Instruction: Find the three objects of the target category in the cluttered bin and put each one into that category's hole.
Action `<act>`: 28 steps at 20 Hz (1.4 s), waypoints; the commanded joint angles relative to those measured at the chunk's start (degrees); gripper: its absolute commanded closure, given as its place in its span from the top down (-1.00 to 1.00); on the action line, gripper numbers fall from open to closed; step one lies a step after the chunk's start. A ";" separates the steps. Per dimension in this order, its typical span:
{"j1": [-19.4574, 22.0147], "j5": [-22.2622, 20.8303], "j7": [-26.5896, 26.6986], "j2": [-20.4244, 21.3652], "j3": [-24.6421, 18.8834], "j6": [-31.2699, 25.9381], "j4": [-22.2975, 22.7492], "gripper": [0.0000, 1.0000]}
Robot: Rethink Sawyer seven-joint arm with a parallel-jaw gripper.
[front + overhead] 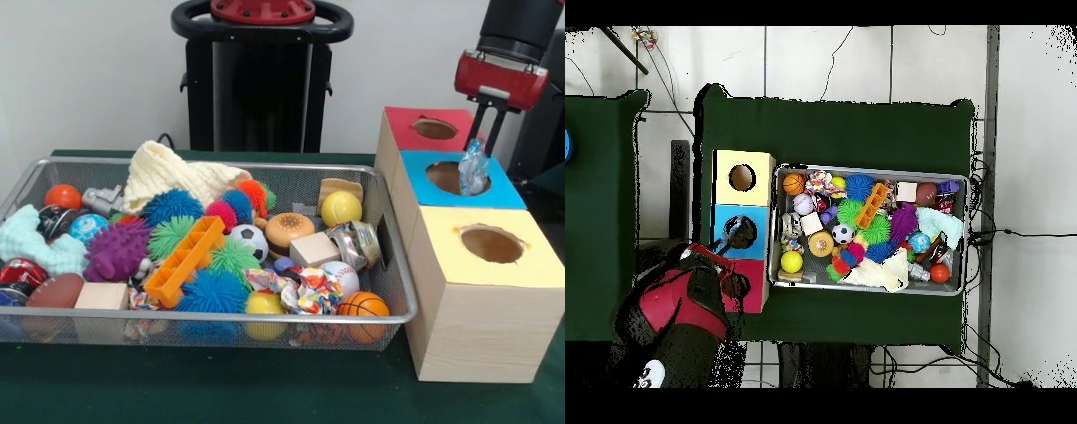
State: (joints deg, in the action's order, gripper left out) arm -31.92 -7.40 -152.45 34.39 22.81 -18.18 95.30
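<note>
My gripper (481,150) hangs over the blue-topped box (508,196), shut on a crumpled bluish clear plastic wrapper (473,170). The wrapper dangles just above that box's round hole (446,177). In the overhead view the gripper (725,243) sits at the blue box (755,215), at the edge of its hole (742,232), and the arm hides the wrapper. A red-topped box (402,124) stands behind the blue one and a yellow-topped box (530,265) in front, each with a hole.
A wire mesh bin (106,161) left of the boxes is packed with balls, spiky rubber toys, wooden blocks, an orange plastic grid piece (184,261), knitted cloths and shiny wrappers (305,290). From overhead the bin (865,168) lies right of the boxes on green cloth.
</note>
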 commanded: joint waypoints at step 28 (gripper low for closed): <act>11.99 -4.41 1.52 7.94 -22.04 12.93 20.24 1.00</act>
State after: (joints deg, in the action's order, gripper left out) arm -25.68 -7.76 -152.45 36.98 16.79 -13.67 100.80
